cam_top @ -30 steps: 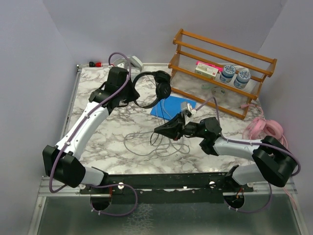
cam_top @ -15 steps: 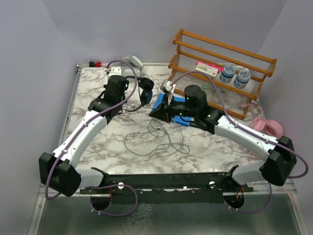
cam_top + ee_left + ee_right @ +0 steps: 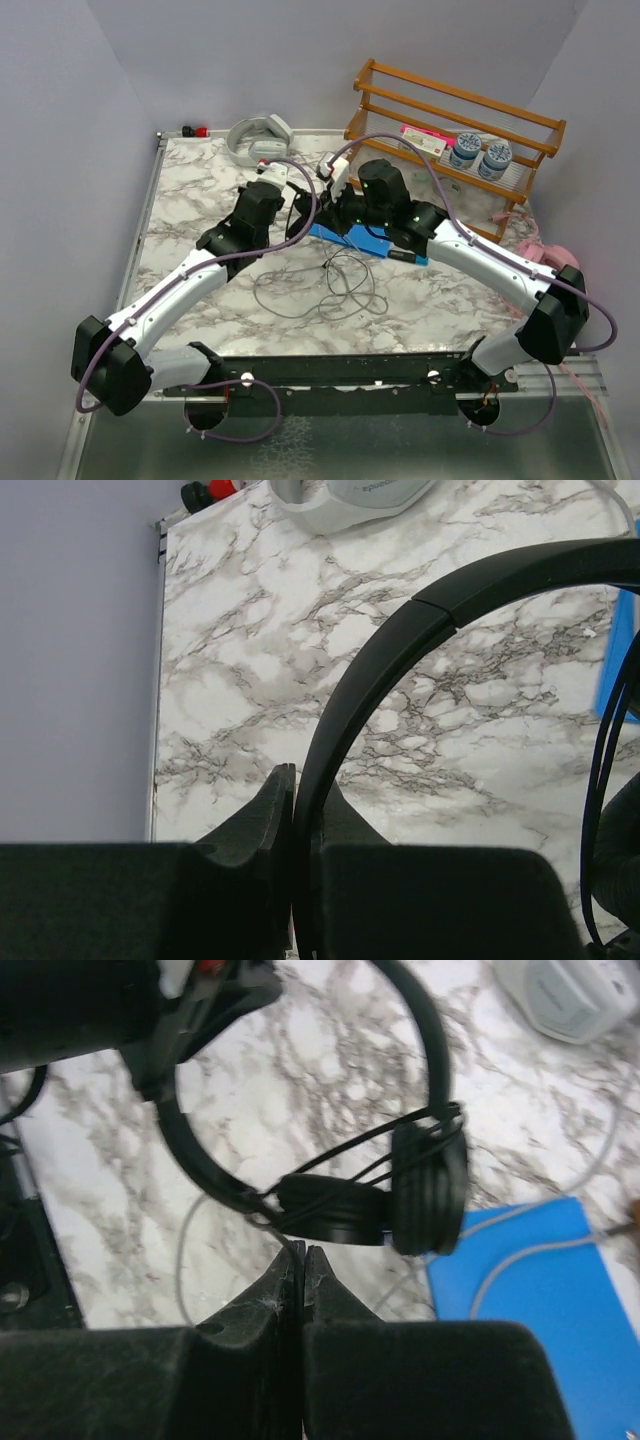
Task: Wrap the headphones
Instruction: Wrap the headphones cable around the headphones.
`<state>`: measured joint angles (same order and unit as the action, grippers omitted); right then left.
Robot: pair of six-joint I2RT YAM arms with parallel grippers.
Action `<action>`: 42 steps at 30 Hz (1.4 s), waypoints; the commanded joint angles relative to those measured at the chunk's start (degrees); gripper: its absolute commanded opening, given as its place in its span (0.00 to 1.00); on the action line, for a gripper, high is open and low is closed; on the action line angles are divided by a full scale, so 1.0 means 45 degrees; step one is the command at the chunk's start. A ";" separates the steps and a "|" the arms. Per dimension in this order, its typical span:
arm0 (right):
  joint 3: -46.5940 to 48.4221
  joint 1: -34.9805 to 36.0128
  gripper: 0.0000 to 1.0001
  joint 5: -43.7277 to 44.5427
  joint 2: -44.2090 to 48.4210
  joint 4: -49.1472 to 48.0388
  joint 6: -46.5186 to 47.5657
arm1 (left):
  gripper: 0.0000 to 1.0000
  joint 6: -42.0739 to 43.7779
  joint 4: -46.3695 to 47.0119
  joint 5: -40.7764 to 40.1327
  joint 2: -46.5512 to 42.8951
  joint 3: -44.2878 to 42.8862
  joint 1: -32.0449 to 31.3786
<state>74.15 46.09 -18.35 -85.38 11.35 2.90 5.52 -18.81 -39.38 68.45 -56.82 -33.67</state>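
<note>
Left pincer [image 3: 303, 805] is clamped on the band of the black headphones [image 3: 430, 1185], held near the middle of the counter [image 3: 190, 200]. Right pincer [image 3: 303, 1252] is closed, apparently pinching the thin cable [image 3: 385, 1140]. Several turns cross the cups, so winding is in hand. Next move, as judged: carry the loose slack round the cups under tension.

Both arms reach to the middle of the marble table [image 3: 190, 190]. The left gripper [image 3: 285, 213] and the right gripper [image 3: 322, 220] meet at the black headphones [image 3: 300, 203], just beside a blue pad [image 3: 365, 242]. A thin grey cable [image 3: 335, 285] lies in loose loops. The grey-white headphones [image 3: 252, 140] lie at the far edge.
</note>
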 commanded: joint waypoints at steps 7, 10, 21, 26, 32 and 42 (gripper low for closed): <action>0.0175 0.0091 0.09 0.5002 0.0060 0.0363 0.1849 | 0.00 0.2182 0.0627 0.1170 -0.0834 0.0692 -0.0519; 0.0161 0.0091 0.08 0.5696 -0.0027 0.0127 0.1957 | 0.00 0.2190 0.0318 0.1329 -0.0867 0.0694 -0.0595; -0.0756 -0.0682 0.09 0.5603 -0.0465 -0.2156 0.1608 | 0.00 0.0206 -0.0900 0.4360 -0.1604 0.0541 -0.0760; -0.1592 -0.1647 0.09 0.3399 -0.0363 -0.3517 0.0595 | 0.00 -0.0699 -0.1061 0.5337 -0.1987 0.0688 -0.0750; -0.3308 -0.3171 0.09 0.0601 -0.0548 -0.5856 -0.1268 | 0.00 -0.2026 -0.1365 0.8015 -0.2331 0.0379 -0.0760; -0.6249 -0.4089 0.18 -0.3174 -0.1098 -1.1157 -0.3444 | 0.00 -0.4830 -0.2251 1.0482 -0.2100 -0.1608 -0.0755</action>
<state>47.27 27.35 -24.69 -88.73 -27.20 -8.97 -7.51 -28.88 0.38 59.46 -57.54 -36.88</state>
